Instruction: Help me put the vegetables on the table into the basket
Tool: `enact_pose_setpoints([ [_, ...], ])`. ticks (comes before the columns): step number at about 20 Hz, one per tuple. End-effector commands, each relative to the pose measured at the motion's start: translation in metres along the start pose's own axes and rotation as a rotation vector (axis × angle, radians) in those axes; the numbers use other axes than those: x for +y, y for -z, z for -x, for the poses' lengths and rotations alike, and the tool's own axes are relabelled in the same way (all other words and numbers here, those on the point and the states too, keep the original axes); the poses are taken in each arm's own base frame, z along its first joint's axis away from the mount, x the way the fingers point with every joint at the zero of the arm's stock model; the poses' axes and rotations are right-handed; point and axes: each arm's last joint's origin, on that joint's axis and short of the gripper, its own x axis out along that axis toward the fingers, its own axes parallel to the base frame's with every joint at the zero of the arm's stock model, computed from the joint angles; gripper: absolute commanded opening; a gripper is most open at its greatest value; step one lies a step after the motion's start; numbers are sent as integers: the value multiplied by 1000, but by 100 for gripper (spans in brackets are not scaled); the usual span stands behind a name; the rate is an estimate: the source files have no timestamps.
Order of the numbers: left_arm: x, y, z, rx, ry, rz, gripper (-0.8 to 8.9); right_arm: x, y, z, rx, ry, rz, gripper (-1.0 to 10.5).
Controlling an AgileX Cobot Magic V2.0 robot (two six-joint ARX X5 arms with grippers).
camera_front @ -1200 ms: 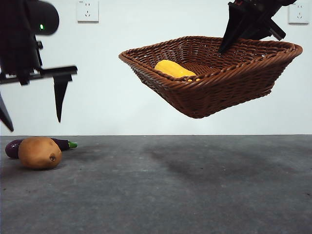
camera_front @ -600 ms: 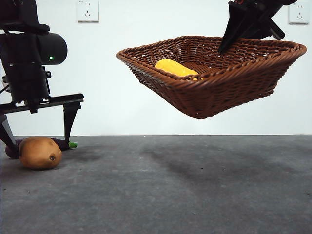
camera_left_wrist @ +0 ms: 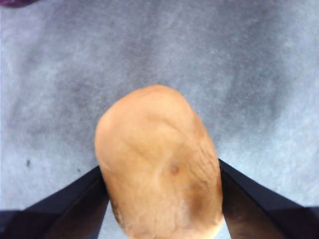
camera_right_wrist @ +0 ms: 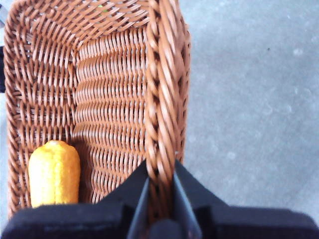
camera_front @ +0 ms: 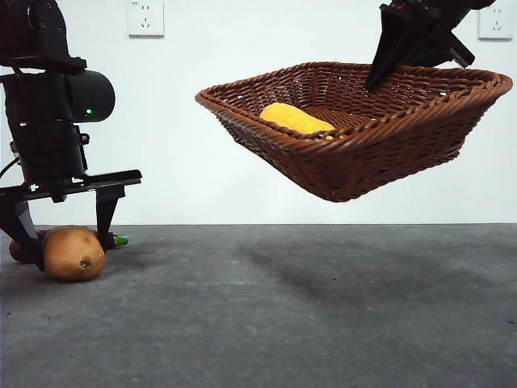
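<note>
**Potato straddled, basket aloft**

The left end effector (camera_front: 63,230) stands spread around the potato (camera_left_wrist: 159,164) on the desk (camera_front: 307,307), one jaw at each flank. The eggplant (camera_front: 113,239) lies behind. The right end effector (camera_right_wrist: 160,191) is clamped on the rim of the raised basket (camera_front: 363,137), which carries the yellow vegetable (camera_right_wrist: 54,172). No legible writing shows.

The front view looks level and low across the table (camera_front: 307,307) toward the wall. Each wrist view looks steeply down, close. Front and left wrist share the potato (camera_front: 73,253); front and right wrist, the basket (camera_right_wrist: 164,94).
</note>
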Motion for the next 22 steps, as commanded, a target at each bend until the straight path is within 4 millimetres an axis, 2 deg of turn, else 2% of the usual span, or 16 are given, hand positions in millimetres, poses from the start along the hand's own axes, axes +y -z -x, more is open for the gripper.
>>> enact_pose_setpoints([
  [1,1,0,1,3,10,-119,-8,1,0,2,-7,3,-1,-12],
  [3,0,0,11,-14,43,-194,-8,1,1,2,-1,18,-14,-12],
  [5,-1,0,34,-76,100,-290,-8,0,2,2,10,27,-36,-12],
  [7,-1,3,67,-172,159,-362,-8,1,2,2,12,28,-55,-12],
  [9,1,12,112,-282,282,-422,-8,3,2,0,15,25,-67,-12],
  [12,7,39,174,-440,431,-574,-8,10,2,-6,34,49,-71,-12],
  [15,10,77,215,-523,522,-711,-8,22,2,-18,71,26,-72,-12],
  [18,-4,110,231,-502,668,-864,-8,32,3,-40,114,20,-71,-12],
  [20,-20,130,230,-470,704,-995,-8,42,5,-57,159,-2,-60,-12],
  [22,-36,144,221,-440,659,-1087,-8,51,7,-70,189,-19,-46,-12],
])
